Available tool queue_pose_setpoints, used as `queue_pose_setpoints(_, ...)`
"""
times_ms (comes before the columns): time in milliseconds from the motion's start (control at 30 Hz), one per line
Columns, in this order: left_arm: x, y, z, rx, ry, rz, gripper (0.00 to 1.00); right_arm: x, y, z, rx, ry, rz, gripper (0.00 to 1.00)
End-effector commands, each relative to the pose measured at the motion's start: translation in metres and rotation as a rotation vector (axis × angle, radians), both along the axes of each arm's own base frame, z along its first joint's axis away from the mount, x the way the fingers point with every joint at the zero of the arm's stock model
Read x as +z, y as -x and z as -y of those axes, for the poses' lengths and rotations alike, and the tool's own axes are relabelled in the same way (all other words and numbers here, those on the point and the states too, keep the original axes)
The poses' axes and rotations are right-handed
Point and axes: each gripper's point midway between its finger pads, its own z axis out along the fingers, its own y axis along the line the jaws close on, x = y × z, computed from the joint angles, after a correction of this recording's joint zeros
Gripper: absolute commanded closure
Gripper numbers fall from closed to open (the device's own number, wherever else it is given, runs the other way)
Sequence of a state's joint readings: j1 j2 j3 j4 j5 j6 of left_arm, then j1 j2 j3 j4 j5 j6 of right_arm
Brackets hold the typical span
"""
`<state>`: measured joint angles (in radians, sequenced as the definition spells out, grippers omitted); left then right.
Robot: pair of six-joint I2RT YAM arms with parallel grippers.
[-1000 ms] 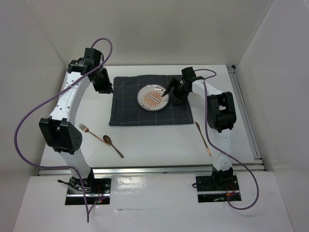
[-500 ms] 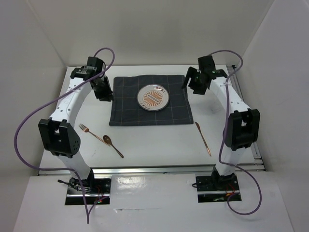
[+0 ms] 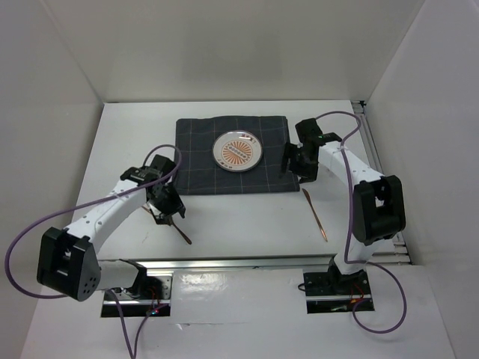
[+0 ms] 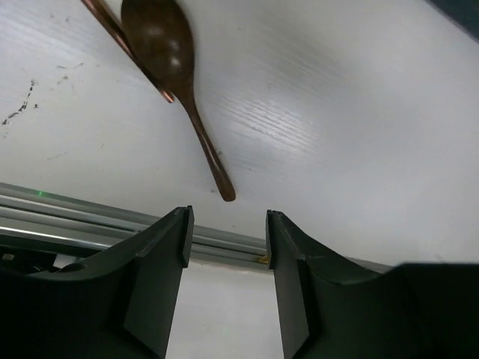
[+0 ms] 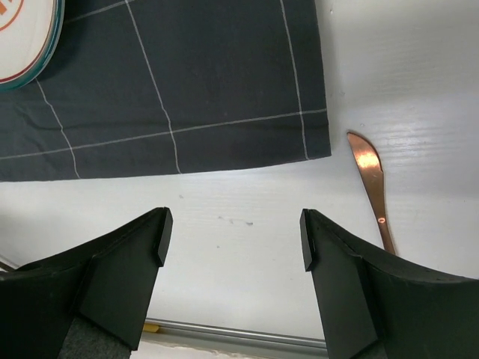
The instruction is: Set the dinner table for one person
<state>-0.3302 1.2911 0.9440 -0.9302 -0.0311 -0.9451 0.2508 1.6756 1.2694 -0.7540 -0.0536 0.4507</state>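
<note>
Overhead view, read from 6 o'clock to 12 o'clock. The dinner table (image 3: 247, 217), a large flat white rectangular top with silver metal rails, fills the floor of the white-walled enclosure; both arm bases are bolted along its 6 o'clock edge. Toward 8 o'clock, the left gripper (image 3: 166, 206) hangs low over a dark brown wooden spoon (image 3: 184, 237), whose handle end shows at the gripper's 5 o'clock side. In the left wrist view the left gripper (image 4: 228, 221) has its black fingers apart with nothing between them, and the spoon (image 4: 172, 63) lies flat on the table (image 4: 337, 112) beyond the tips. A slim copper-coloured handle (image 4: 108, 22) runs alongside the spoon's bowl; its head is out of view. At about 4 o'clock lies a copper-coloured table knife (image 3: 314, 213), just off the near right corner of a dark grey checked cloth mat (image 3: 202, 164). The right gripper (image 3: 293, 166) hovers over that corner. In the right wrist view the right gripper (image 5: 233, 232) has its fingers spread wide and empty above bare table (image 5: 247, 247), with the mat (image 5: 187, 90) at 12 o'clock and the knife (image 5: 370, 179) at 2 o'clock. Farther off, a round white plate with an orange sunburst pattern (image 3: 237, 151) sits on the mat, slightly toward the mat's right side.
</note>
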Motion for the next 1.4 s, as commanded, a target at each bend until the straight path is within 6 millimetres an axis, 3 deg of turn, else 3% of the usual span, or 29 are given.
queue_pose_setpoints(0, -0.01, -0.012, -0.001, 0.136, 0.008, 0.04, 0.39, 0.021, -0.007, -0.007, 0.036, -0.016, 0.063, 0.19)
queue_pose_setpoints(267, -0.047, -0.008, 0.006, 0.181, 0.051, 0.018, 0.43, 0.03, -0.009, -0.007, 0.036, -0.024, 0.094, 0.18)
queue_pose_setpoints(433, -0.064, -0.01, -0.001, 0.228, 0.016, 0.02, 0.51, 0.033, -0.005, -0.004, 0.032, -0.015, 0.098, 0.18)
queue_pose_setpoints(633, -0.086, -0.004, -0.006, 0.243, -0.032, -0.02, 0.53, 0.035, -0.003, -0.002, 0.027, -0.005, 0.1, 0.18)
queue_pose_setpoints(767, -0.092, -0.002, -0.013, 0.249, -0.082, -0.043, 0.68, 0.037, -0.002, 0.002, 0.018, 0.014, 0.103, 0.18)
queue_pose_setpoints(800, -0.09, -0.003, -0.013, 0.242, -0.096, -0.038, 0.74, 0.036, 0.0, 0.003, 0.018, 0.016, 0.093, 0.18)
queue_pose_setpoints(833, -0.083, -0.007, -0.012, 0.229, -0.094, -0.03, 0.95, 0.036, 0.0, 0.003, 0.018, 0.017, 0.093, 0.18)
queue_pose_setpoints(867, -0.079, -0.01, -0.014, 0.218, -0.112, -0.026, 1.0, 0.036, 0.0, 0.005, 0.012, 0.027, 0.096, 0.18)
queue_pose_setpoints(900, -0.07, 0.0, -0.019, 0.172, -0.162, -0.053, 1.0, 0.042, -0.001, 0.007, 0.007, 0.035, 0.109, 0.18)
queue_pose_setpoints(933, -0.048, -0.013, -0.015, 0.155, -0.17, -0.015, 1.0, 0.041, 0.002, 0.008, 0.007, 0.038, 0.097, 0.18)
queue_pose_setpoints(1033, -0.012, -0.016, -0.002, -0.053, -0.224, 0.034, 1.0, 0.056, -0.005, 0.012, 0.015, 0.065, 0.128, 0.18)
queue_pose_setpoints(1067, 0.012, -0.035, 0.012, -0.1, -0.196, 0.113, 1.0, 0.071, -0.015, 0.02, -0.016, 0.057, 0.168, 0.18)
queue_pose_setpoints(1133, 0.028, -0.045, 0.037, -0.234, -0.152, 0.147, 1.0, 0.082, -0.022, 0.033, -0.044, 0.047, 0.186, 0.18)
queue_pose_setpoints(1167, 0.059, -0.077, 0.069, -0.296, -0.073, 0.244, 1.0, 0.101, -0.029, 0.039, -0.064, 0.032, 0.228, 0.16)
queue_pose_setpoints(1200, 0.059, -0.073, 0.076, -0.338, -0.052, 0.239, 1.0, 0.101, -0.029, 0.036, -0.058, 0.02, 0.226, 0.16)
queue_pose_setpoints(1233, 0.066, -0.082, 0.089, -0.365, -0.033, 0.254, 1.0, 0.105, -0.03, 0.044, -0.077, 0.023, 0.226, 0.16)
queue_pose_setpoints(1267, 0.078, -0.108, 0.111, -0.384, -0.021, 0.289, 1.0, 0.119, -0.033, 0.041, -0.086, 0.001, 0.259, 0.16)
queue_pose_setpoints(1333, 0.085, -0.129, 0.143, -0.448, 0.015, 0.304, 1.0, 0.129, -0.03, 0.045, -0.115, -0.011, 0.273, 0.16)
queue_pose_setpoints(1367, 0.089, -0.151, 0.169, -0.479, 0.034, 0.313, 1.0, 0.134, -0.029, 0.048, -0.124, -0.013, 0.286, 0.16)
